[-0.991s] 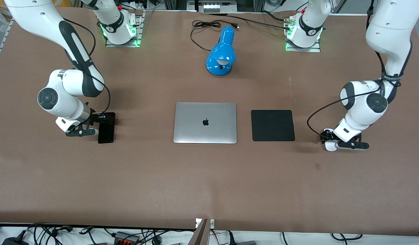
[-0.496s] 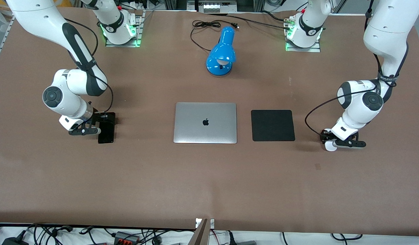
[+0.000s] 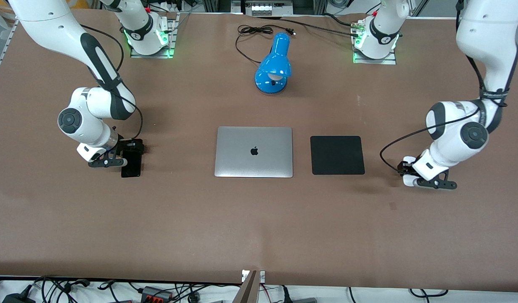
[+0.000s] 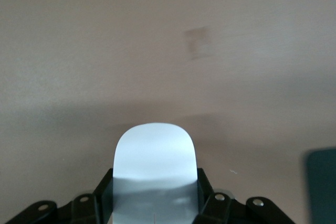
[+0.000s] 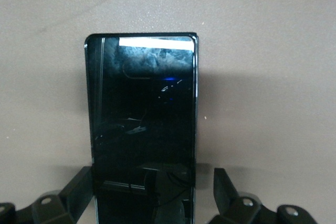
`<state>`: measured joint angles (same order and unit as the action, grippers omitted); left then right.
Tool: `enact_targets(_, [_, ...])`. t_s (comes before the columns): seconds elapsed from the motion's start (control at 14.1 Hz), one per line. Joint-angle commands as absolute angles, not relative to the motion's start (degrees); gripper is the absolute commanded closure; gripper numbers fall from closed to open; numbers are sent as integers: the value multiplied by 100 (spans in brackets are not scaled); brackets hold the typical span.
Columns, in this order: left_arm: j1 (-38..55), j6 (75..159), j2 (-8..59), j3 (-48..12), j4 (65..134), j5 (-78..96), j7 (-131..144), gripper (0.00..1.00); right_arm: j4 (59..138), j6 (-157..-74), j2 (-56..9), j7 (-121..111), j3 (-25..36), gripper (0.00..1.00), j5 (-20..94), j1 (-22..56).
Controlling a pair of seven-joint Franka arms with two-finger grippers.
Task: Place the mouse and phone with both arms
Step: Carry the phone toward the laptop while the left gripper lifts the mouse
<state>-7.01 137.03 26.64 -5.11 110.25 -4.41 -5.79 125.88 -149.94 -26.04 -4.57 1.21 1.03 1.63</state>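
The left pincer [image 3: 410, 180] sits low at the left arm's end of the table [image 3: 259, 219], with the white mouse [image 3: 407, 180] between its fingers; in the left wrist view the black fingers [image 4: 105, 195] press against both sides of the mouse [image 4: 155, 161], so the pincer is clamped on it, and whether the mouse rests on the table or hangs just above it cannot be told. The right pincer [image 3: 126, 156] is down at the right arm's end of the table, over the upper part of the phone [image 3: 131, 166]. In the right wrist view the phone [image 5: 142, 124] lies glossy and dark between the fingers [image 5: 79, 184], with one finger close against its edge and the other standing apart from it, so the pincer is not closed on the phone. Between the two arms lie a closed silver laptop [image 3: 254, 152] and, beside it toward the left arm's end, a black mouse pad [image 3: 337, 155]. A blue desk lamp [image 3: 275, 64] stands farther from the front camera than the laptop.
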Motion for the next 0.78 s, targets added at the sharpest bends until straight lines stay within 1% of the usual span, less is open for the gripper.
enact_targets(0.0, [-694,12851,2462,-1052,10801,-492,22,63,12709,-15319,-2663,-422,114,0,88,176])
enact_targets(0.07, [-694,12763,2417,-1333,10854,-501,444,63,12709,-15319,-2672,-422,114,13,88,184])
enact_targets(0.14, [-686,12762,2417,-1597,10898,-518,692,63,12709,-15319,-2663,-413,114,43,88,193])
enact_targets(0.21, [-572,12770,2452,-1739,10916,-527,990,63,12709,-15293,-2637,-378,114,65,88,193])
enact_targets(0.28, [-380,12797,2470,-1749,10977,-527,1359,63,12700,-15276,-2593,-334,106,76,88,193])
enact_targets(0.42, [86,12841,2548,-1732,11117,-553,1992,64,12534,-15223,-2514,50,27,83,123,517])
enact_targets(0.5, [184,12884,2592,-1731,11170,-693,2143,66,12342,-15075,-2531,531,0,83,132,710])
enact_targets(0.71, [264,13716,2707,-1740,11547,-1142,2556,66,11464,-14258,-2619,1615,-62,83,149,1597])
